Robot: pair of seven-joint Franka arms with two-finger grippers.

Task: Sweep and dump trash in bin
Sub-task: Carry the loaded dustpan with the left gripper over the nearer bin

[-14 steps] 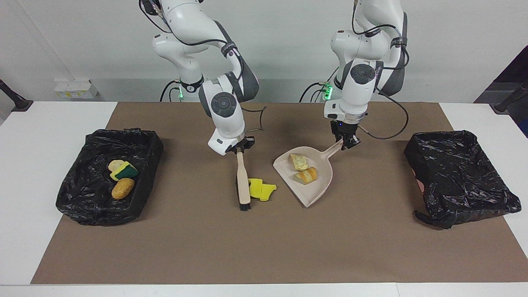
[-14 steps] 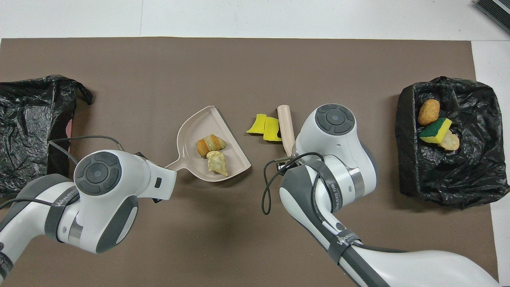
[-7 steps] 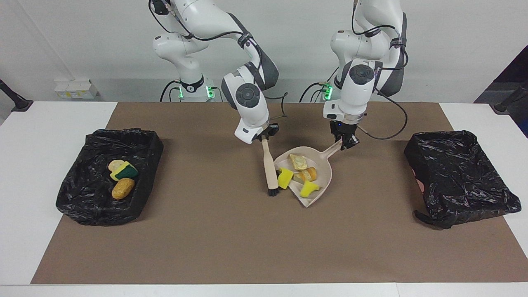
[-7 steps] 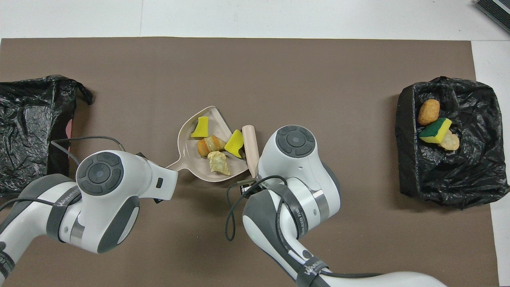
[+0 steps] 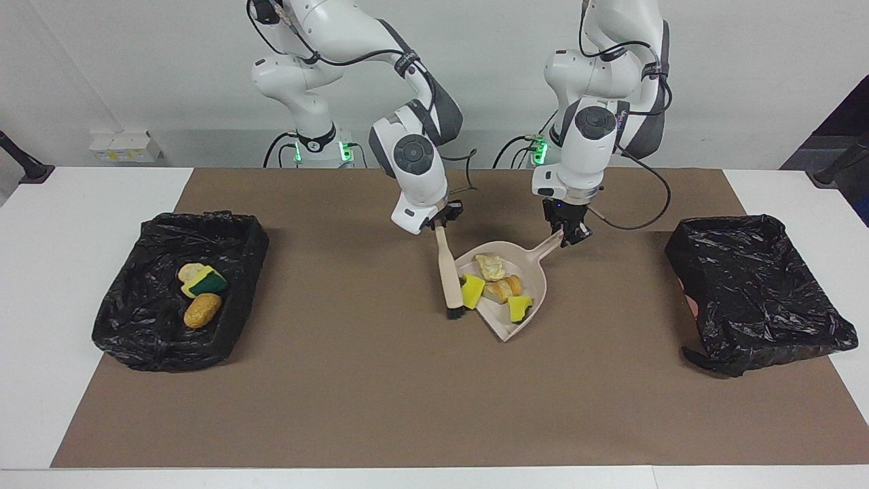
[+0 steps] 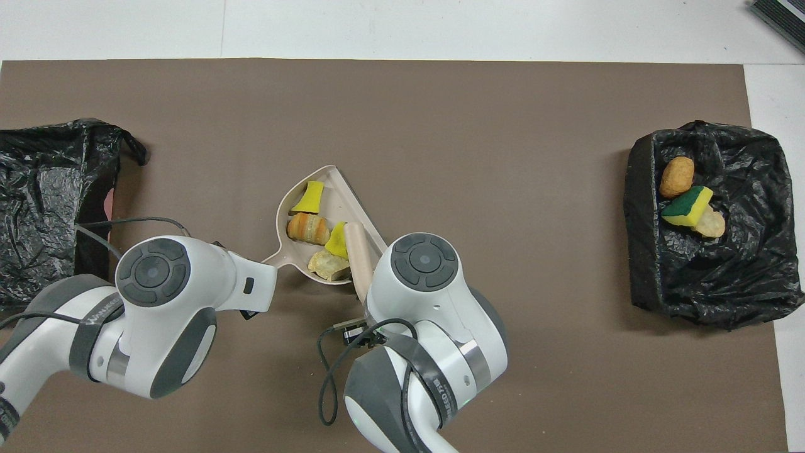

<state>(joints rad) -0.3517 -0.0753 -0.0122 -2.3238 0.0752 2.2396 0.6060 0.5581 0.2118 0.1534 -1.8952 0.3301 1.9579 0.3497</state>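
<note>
1. Looking across the table in the facing view, the dustpan (image 5: pixel 509 288) lies on the brown mat (image 5: pixel 380 401) between the arms, its open mouth turned toward the brush (image 5: pixel 448 272), judged so that scraps can be pushed straight in. The left gripper (image 5: pixel 569 234) is clamped on the dustpan's handle, steadying it. The right gripper (image 5: pixel 440 221) is closed around the brush handle, bristles down at the pan's lip, touching a yellow sponge piece (image 5: pixel 472 291).
2. Looking down in the overhead view, four scraps of trash (image 6: pixel 314 229) sit in the dustpan (image 6: pixel 343 189); three more lie in the black-lined bin (image 6: pixel 710 277) at the right arm's end. The other bin (image 6: pixel 38 189), at the left arm's end, holds none, as far as shows. Both grippers hide under their wrists here.
</note>
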